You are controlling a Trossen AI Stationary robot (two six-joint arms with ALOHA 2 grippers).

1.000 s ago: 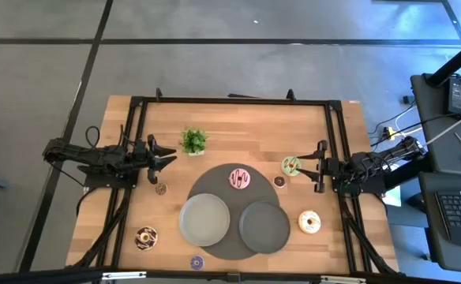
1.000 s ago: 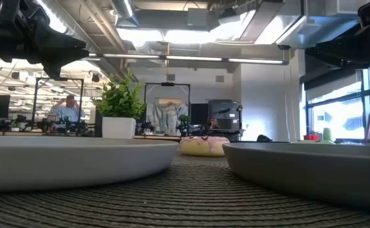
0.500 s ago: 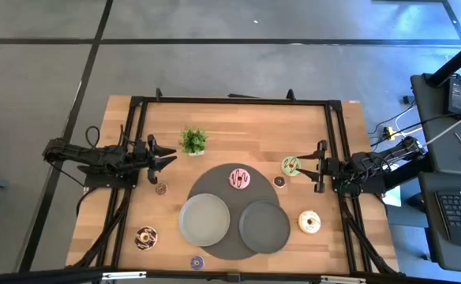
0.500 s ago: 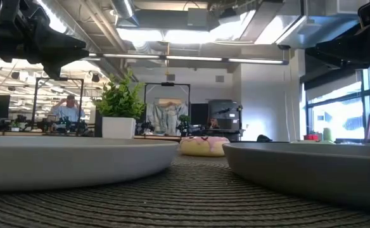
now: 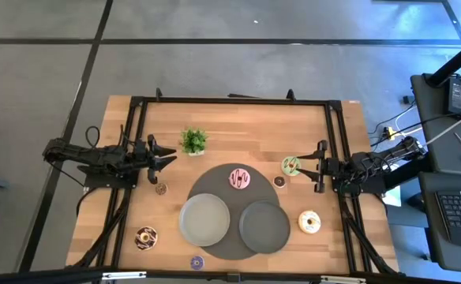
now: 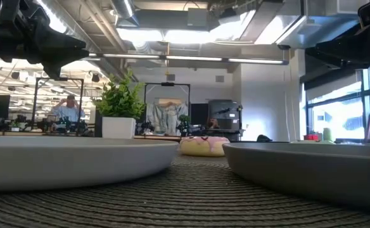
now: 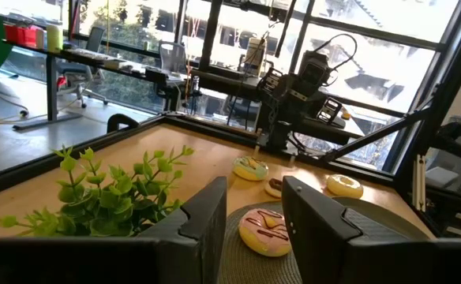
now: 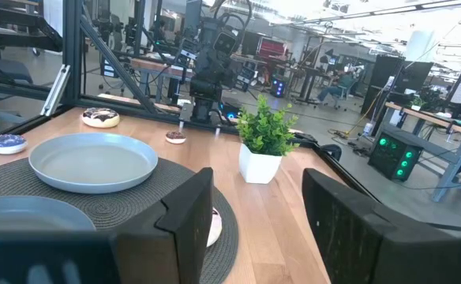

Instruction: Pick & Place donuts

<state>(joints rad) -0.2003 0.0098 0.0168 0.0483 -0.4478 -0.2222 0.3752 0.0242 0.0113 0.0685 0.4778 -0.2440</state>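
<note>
Plainly, the left gripper (image 5: 167,160) hangs with its dark fingers spread and empty at the table's left side, just beside the tiny brown ring donut (image 5: 161,188). The right gripper (image 5: 316,166), also spread and holding nothing, sits at the right side, next to the green-iced ring donut (image 5: 291,165). No donut is gripped yet, so the step in hand looks like a first reach. It would go best if each arm took its nearest ring, straddling it squarely before closing, and set it on a plate.

Counted from above:
- seven donuts, with only the pink-striped ring donut (image 5: 239,178) on the round dark woven mat (image 5: 215,183)
- two round grey plates (image 5: 204,220)
- one small green potted plant (image 5: 193,141)
</note>
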